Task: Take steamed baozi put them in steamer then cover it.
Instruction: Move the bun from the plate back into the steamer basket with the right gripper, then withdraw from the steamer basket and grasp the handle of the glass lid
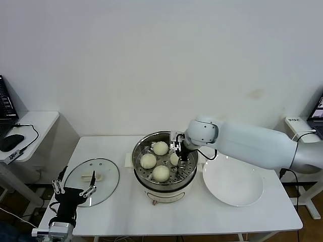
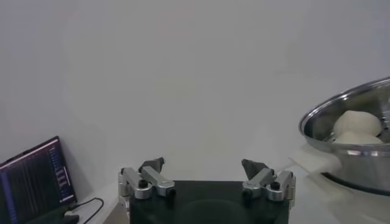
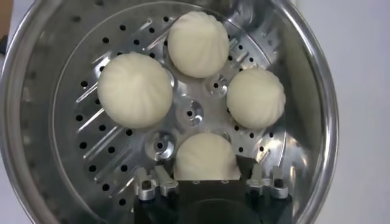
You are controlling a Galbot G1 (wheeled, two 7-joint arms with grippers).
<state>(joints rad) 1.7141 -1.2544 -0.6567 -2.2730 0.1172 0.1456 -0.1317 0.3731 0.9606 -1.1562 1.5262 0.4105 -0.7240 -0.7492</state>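
Observation:
The steamer (image 1: 139, 151) stands mid-table, uncovered, with four cream-white baozi on its perforated tray (image 3: 91, 152). Three lie free (image 3: 135, 90) (image 3: 198, 44) (image 3: 256, 97). The fourth baozi (image 3: 206, 155) rests on the tray between the fingers of my right gripper (image 3: 207, 167), which reaches down into the pot (image 1: 179, 154) with its jaws spread wide at the bun's sides. The glass cover (image 1: 103, 189) with its cream handle (image 1: 93, 177) lies flat on the table left of the steamer. My left gripper (image 1: 74, 190) is open and empty at the cover's near edge.
A flat white plate (image 1: 233, 185) lies right of the steamer. The left wrist view shows the open left gripper (image 2: 203, 164), the steamer's rim (image 2: 350, 109) and a laptop (image 2: 36, 176) on a side desk. A side table with a mouse (image 1: 11, 141) stands far left.

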